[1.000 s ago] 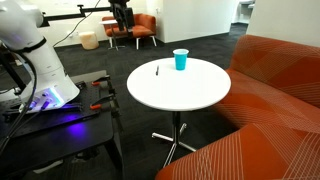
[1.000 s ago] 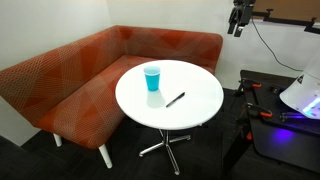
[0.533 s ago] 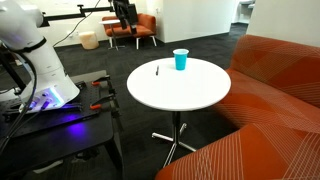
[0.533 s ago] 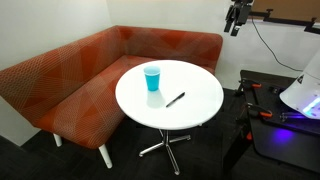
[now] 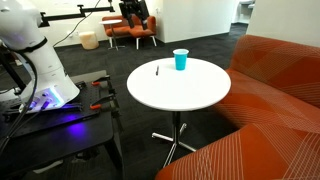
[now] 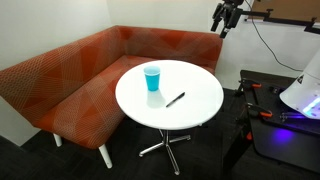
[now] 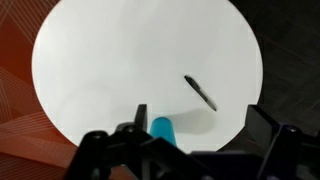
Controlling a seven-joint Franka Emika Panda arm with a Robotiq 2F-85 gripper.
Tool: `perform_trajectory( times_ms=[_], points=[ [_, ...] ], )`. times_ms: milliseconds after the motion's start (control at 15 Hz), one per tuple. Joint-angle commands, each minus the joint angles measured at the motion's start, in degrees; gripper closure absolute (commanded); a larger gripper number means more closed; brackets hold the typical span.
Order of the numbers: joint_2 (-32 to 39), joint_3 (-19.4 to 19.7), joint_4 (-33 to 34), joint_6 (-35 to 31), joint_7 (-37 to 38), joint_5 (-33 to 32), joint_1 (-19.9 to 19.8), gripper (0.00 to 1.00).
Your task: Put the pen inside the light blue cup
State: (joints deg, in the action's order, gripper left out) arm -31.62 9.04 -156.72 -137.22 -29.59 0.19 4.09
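Note:
The pen [image 6: 175,99] is a thin dark stick lying flat on the round white table [image 6: 195,115]; it also shows in an exterior view [image 5: 157,70] and in the wrist view [image 7: 200,92]. The light blue cup [image 6: 152,78] stands upright on the table, apart from the pen, and shows in an exterior view [image 5: 180,60] and the wrist view [image 7: 162,130]. My gripper [image 6: 222,18] hangs high above the table's edge, open and empty; it also shows in an exterior view [image 5: 133,10] and the wrist view [image 7: 195,128].
An orange corner sofa [image 6: 70,80] wraps around the far side of the table. The robot's base stand [image 5: 40,95] with cables sits beside the table. Orange chairs [image 5: 140,30] stand in the background.
My gripper has moved sideways, high up, toward the space over the table. The pen and the cup have not moved.

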Motion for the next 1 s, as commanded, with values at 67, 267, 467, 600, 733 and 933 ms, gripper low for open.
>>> perform_trajectory(
  times_ms=[67, 267, 467, 600, 733, 933],
  points=[
    [6.9, 1.6, 4.1, -4.1, -8.8, 0.6, 4.5, 0.00],
    [10.6, 2.5, 6.5, -5.9, -16.8, 2.8, 6.9, 0.00],
    [15.0, 2.2, 9.0, -8.4, -24.3, 4.4, 7.8, 0.00],
    [18.2, 1.8, 10.3, -11.1, -29.1, 6.3, 8.1, 0.00],
    [21.6, 1.2, 11.5, -13.3, -33.8, 8.9, 8.4, 0.00],
    [26.6, -1.0, 13.6, -13.5, -39.3, 13.2, 8.0, 0.00]
  ],
)
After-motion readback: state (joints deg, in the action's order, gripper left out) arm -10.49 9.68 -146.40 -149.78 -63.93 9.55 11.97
